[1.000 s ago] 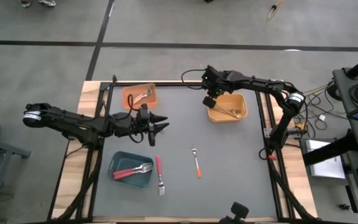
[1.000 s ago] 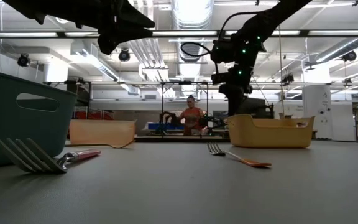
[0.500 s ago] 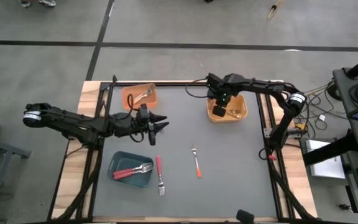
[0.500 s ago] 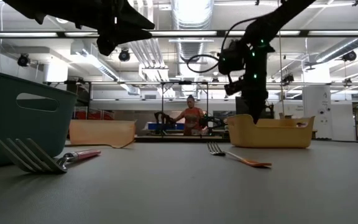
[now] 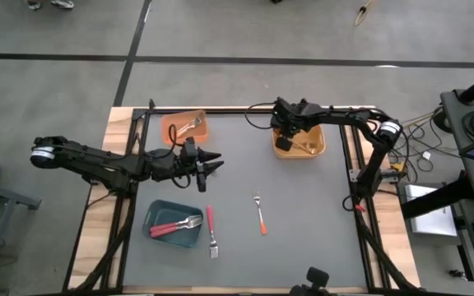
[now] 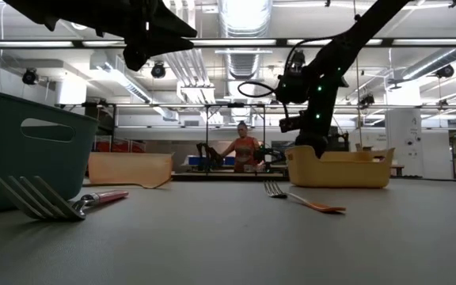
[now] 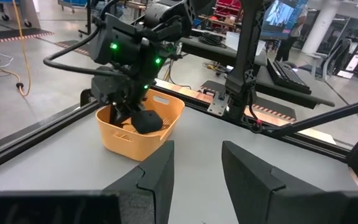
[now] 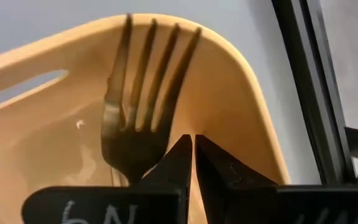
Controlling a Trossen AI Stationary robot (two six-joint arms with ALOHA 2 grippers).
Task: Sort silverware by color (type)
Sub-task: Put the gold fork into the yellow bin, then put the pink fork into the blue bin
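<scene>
My right gripper (image 5: 283,141) has dipped down into the yellow-orange bin (image 5: 313,151) at the upper right of the high view; a moment ago it was above the rim. Its fingers are pressed shut, and a gold fork (image 8: 143,106) lies in the bin just past them. I cannot tell if I am holding that fork. My left gripper (image 5: 213,164) waits left of the middle, its fingers (image 7: 153,175) parted and holding nothing.

I think I am reaching down towards a gold fork. An orange-handled fork (image 5: 259,214) and a red-handled fork (image 5: 211,229) lie low in the middle. Next I should lift out and go for one of them.
</scene>
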